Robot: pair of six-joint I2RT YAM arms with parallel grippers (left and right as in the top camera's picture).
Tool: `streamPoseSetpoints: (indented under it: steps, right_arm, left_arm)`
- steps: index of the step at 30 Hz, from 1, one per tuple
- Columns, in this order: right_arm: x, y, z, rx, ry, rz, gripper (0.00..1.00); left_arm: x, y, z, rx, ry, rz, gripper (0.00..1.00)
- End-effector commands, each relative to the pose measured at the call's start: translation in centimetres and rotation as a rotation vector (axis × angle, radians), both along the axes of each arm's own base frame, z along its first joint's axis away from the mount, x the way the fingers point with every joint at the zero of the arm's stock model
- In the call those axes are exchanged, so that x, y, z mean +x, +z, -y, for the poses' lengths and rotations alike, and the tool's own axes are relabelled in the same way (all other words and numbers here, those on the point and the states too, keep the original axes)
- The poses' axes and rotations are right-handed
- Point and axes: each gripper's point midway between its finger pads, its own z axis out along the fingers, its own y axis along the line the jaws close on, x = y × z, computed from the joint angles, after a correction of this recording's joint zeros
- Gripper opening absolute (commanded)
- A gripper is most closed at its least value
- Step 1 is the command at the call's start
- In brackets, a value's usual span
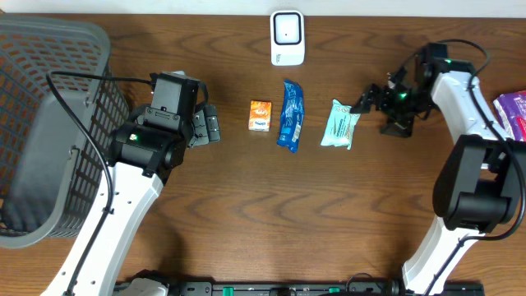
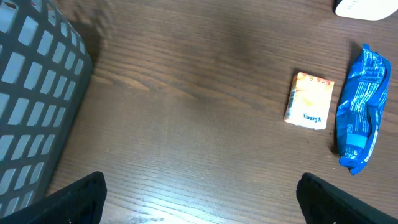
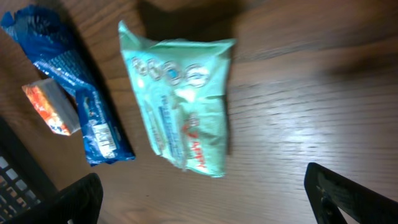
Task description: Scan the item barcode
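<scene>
Leftmost we see a grey mesh basket, then the left gripper, fingers spread wide over the wooden table. Mid-frame lie an orange carton, a blue packet and a mint-green wipes pack, all below the white scanner. The right gripper, spread and empty, sits just beside the wipes pack.

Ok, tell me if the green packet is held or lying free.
Lying free: the green packet rests flat on the table, with the right gripper open, not gripping it.
</scene>
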Motion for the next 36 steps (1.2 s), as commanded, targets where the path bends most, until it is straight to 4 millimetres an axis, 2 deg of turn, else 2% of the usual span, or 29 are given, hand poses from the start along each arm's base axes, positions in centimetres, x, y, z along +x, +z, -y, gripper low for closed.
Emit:
streamPoseSetpoints:
  steps: [1, 5, 11, 15, 19, 26, 36]
  right_arm:
    - [0.1, 0.7, -1.7, 0.004, -0.036, -0.019, 0.99]
    - [0.2, 0.7, -4.1, 0.004, 0.010, -0.005, 0.99]
    - [0.2, 0.7, -6.0, -0.009, 0.060, 0.017, 0.99]
    - [0.3, 0.5, -5.7, -0.037, 0.061, 0.026, 0.99]
    - [0.4, -0.2, -4.3, -0.126, 0.052, 0.025, 0.99]
    - [1.2, -0.5, -3.3, -0.189, 0.042, 0.054, 0.99]
    - [1.8, -0.8, -3.2, -0.200, 0.037, 0.082, 0.99]
  left_arm:
    - [0.1, 0.1, -0.2, 0.016, -0.011, 0.000, 0.98]
    - [0.1, 0.1, -0.2, 0.016, -0.011, 0.000, 0.98]
    - [0.1, 0.1, -0.2, 0.016, -0.011, 0.000, 0.98]
    - [0.1, 0.1, -0.2, 0.016, -0.011, 0.000, 0.98]
    - [0.1, 0.1, -0.2, 0.016, -0.011, 0.000, 0.97]
    - [0.1, 0.1, -0.2, 0.016, -0.011, 0.000, 0.98]
    - [0.1, 0.1, -0.2, 0.016, -0.011, 0.000, 0.98]
